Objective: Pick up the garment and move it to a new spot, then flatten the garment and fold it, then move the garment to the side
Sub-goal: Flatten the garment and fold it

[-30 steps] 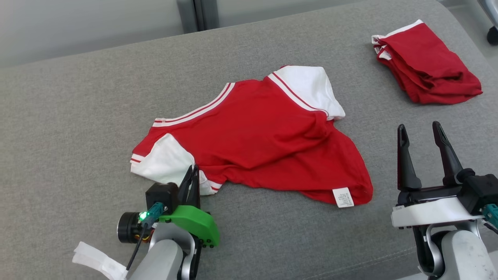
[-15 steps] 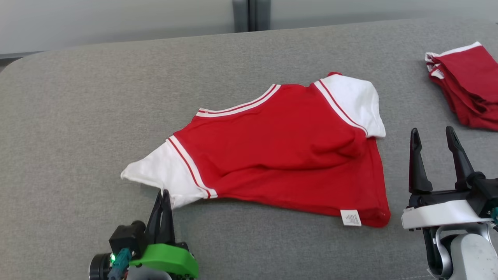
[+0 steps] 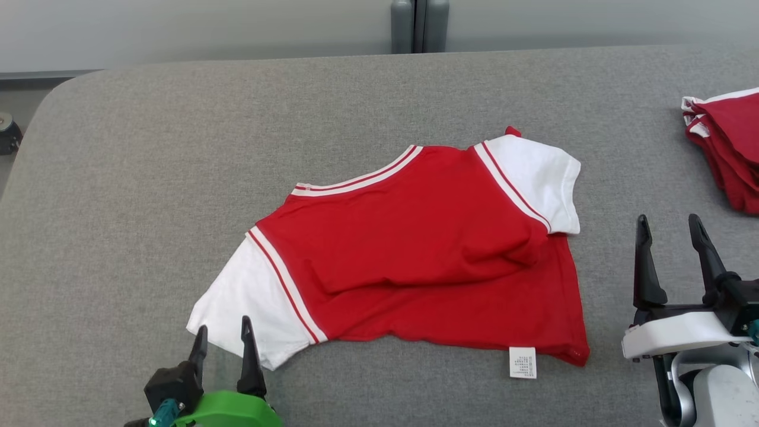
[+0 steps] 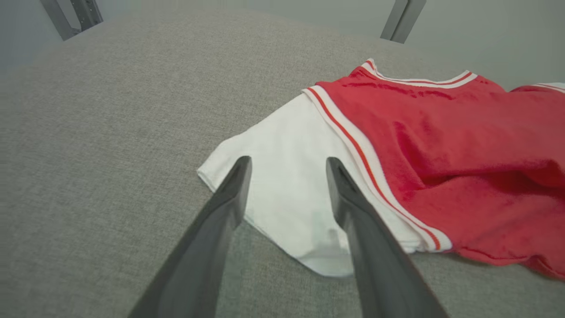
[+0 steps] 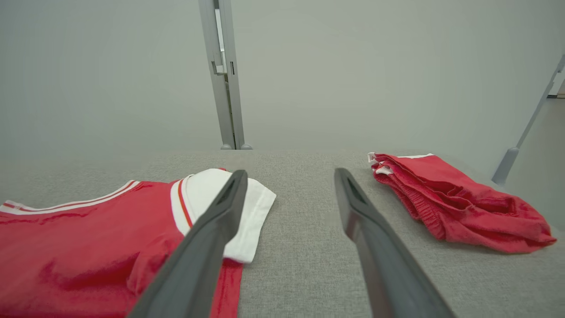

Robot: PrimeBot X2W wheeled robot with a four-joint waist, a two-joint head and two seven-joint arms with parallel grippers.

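1. Head view: the red and white garment [image 3: 415,255] lies mid-tabletop [image 3: 148,148], neckline toward 11 o'clock and hem label [image 3: 522,362] toward 5 o'clock. The left gripper [image 3: 224,329] sits at 7 o'clock with its fingers spread, their tips just over the edge of the white left sleeve [image 3: 249,302]. A second ago those fingers were pressed together on that sleeve, which was bunched against the body. Now the sleeve is drawn out flat toward 8 o'clock and has been let go. The camera has also swung, so the overall shift in the picture is not the garment moving. The right gripper [image 3: 667,220] waits at 4 o'clock, spread and empty as before. A folded red pile [image 3: 726,148] sits at 2 o'clock.

2. Left wrist view: the spread fingers straddle the sleeve's outer corner and nothing is pinched between them. The sleeve cloth looks smooth.

3. Right wrist view: the spread fingers point past the right sleeve [image 5: 247,207], with the pile off at 2 o'clock.

4. Judgement: flattening is partly done. A ridge still crosses the body near the right sleeve, so that side likely needs tugging before any fold.
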